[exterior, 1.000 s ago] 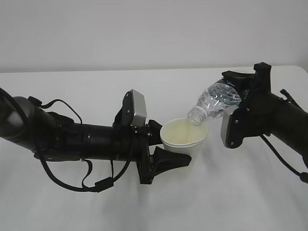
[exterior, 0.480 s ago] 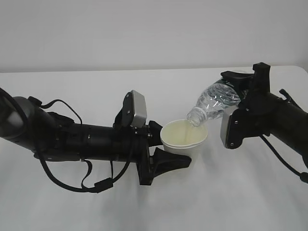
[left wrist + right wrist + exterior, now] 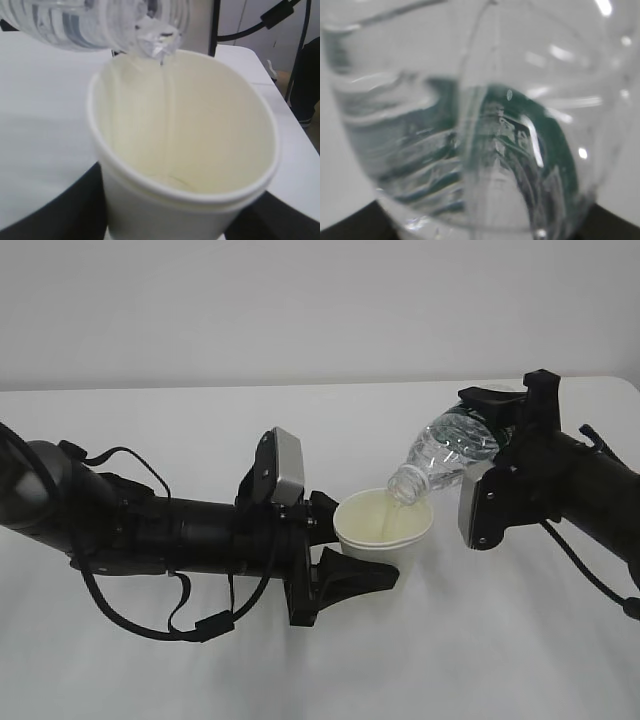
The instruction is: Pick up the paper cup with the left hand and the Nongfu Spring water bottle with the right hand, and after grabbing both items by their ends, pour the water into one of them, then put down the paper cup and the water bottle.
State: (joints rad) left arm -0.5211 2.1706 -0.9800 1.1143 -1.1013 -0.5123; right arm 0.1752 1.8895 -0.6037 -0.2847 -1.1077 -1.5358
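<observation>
L hand (image 3: 345, 545): black fingers clamped round paper cup (image 3: 383, 528), holding it upright just above table (image 3: 200, 420).
R hand (image 3: 500, 440): closed on base end of Nongfu Spring water bottle (image 3: 450, 452), tilted neck-down, mouth over cup rim.
Water (image 3: 167, 95): thin clear stream from bottle mouth into cup's cream interior, per L wrist cam.
Label: green band seen thru bottle, R wrist cam.

The left hand (image 3: 335, 550) reaches in low from the left on a nearly level arm, its two black fingers (image 3: 350, 580) clamped around what it carries. The right hand (image 3: 500, 455) enters from the right on an arm sloping down to the far right edge, wrist rolled over, gripping its load.
</observation>
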